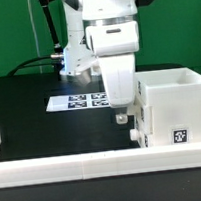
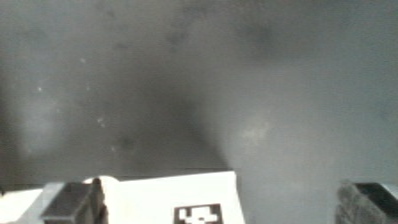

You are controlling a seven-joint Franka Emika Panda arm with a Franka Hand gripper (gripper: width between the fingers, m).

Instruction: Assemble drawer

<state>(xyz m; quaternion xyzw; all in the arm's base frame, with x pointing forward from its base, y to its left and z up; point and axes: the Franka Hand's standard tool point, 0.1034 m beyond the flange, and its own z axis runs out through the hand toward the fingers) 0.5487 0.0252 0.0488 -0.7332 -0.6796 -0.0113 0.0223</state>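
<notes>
The gripper, jaws seemingly wide and empty, hung just beside the drawer casing near the table's front edge.

Behind me hung a green wall; below lay the black table, a white rail edging it, marker board flat.
</notes>
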